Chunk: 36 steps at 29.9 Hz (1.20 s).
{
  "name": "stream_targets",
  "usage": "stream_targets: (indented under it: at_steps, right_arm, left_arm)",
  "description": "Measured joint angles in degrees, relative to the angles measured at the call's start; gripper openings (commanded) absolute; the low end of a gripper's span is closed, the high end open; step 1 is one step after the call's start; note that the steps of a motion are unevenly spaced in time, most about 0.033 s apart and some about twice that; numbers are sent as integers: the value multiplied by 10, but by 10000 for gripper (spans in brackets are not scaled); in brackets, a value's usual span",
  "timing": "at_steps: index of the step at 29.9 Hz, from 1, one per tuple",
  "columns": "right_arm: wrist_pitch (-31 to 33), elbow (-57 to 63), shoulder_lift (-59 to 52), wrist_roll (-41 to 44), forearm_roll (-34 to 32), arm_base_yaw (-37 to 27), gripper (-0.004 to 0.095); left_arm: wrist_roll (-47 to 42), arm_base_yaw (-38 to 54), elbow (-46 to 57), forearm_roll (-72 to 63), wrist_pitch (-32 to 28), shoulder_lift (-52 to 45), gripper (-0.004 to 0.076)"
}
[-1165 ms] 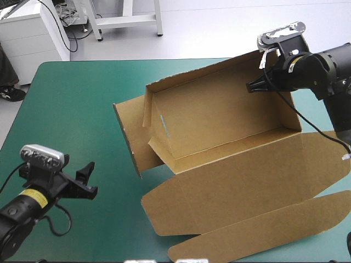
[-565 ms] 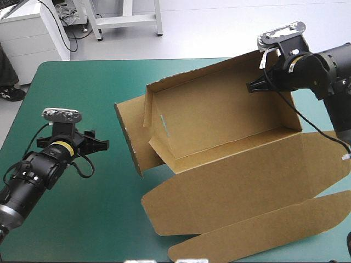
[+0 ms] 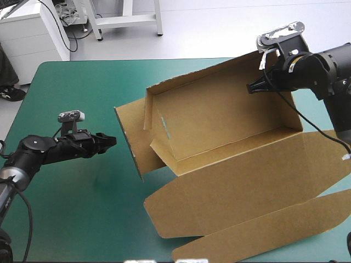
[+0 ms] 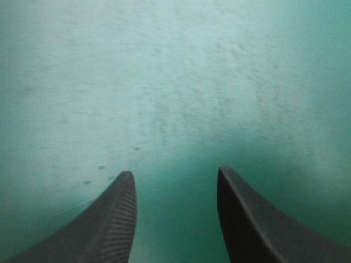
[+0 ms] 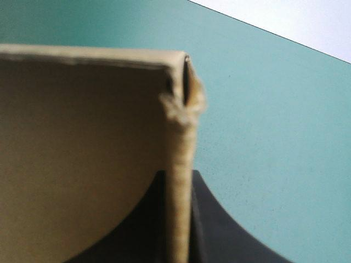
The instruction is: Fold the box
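My left arm comes in from 9 o'clock, stretched low and almost level over the tabletop (image 3: 66, 82). Its left pincer (image 3: 109, 139) aims toward 3 o'clock at the box (image 3: 219, 126) and stops near the left end wall (image 3: 131, 137) without touching it. My right arm enters from 3 o'clock and bends across to about 1 o'clock. There the right pincer (image 3: 253, 86) is clamped on the top edge of the raised far panel (image 3: 219, 104), close to its right corner.

The high view shows the left pincer side-on, so it does not show the gap. The left wrist view does: the left pincer (image 4: 175, 178) stands apart, with only bare teal-green cover (image 4: 164, 82) ahead of it. The right wrist view adds what the high view hides. The brown board (image 5: 82, 153) runs edge-on between the black fingers (image 5: 219, 219) of the right pincer (image 5: 176, 186). The board's corner is doubled and a little frayed, and the cover (image 5: 263, 109) lies beyond it.

The box sits right of centre, from the middle of the tabletop out to the 3 and 5 o'clock edges. Its long axis runs roughly from 8 o'clock to 2 o'clock. The open side faces 5 o'clock, where the lid panel (image 3: 236, 186) lies flat with its rounded flaps toward me.
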Motion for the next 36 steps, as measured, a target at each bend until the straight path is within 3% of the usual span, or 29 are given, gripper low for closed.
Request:
stream_targets:
  at_steps: [9,16,21,26,36]
  right_arm:
    - [0,0,0,-1,0,0,-20]
    - [0,0,0,-1,0,0,-20]
    - [0,0,9,-1,0,0,-20]
    - [0,0,31,1,0,0,-20]
    - [0,0,74,2,1,0,-20]
  left_arm:
    - [117,0,-1,-201,43,53,312]
    - [237,1,-2,-288,144,55,292]
    - [251,1,-2,-291,180,55,293]
    - [282,1,-2,-313,264,55,292]
    - [293,-62,-2,-366,271,55,293]
